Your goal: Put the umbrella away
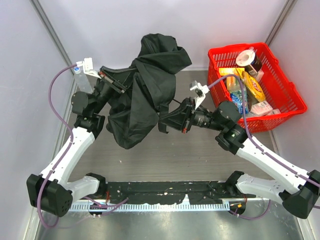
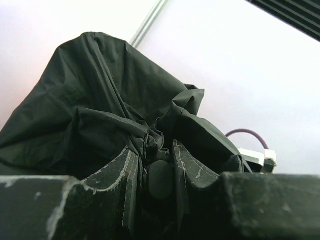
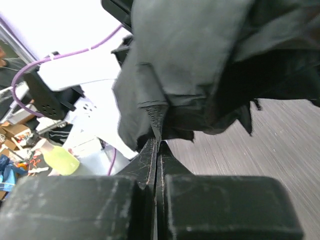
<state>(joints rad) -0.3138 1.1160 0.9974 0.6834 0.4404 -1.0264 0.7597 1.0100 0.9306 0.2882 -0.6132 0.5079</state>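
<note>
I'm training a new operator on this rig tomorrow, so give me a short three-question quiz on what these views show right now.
1. True or false: only the right gripper grips the umbrella; the left gripper is open and clear of it.
2. Where does the red basket stand? A) at the far right of the table B) between the arm bases C) under the umbrella
3. Fill in: the right gripper is pinched shut on the umbrella's black ___.
Key: 1 false, both grippers hold it; 2 A; 3 fabric.
</note>
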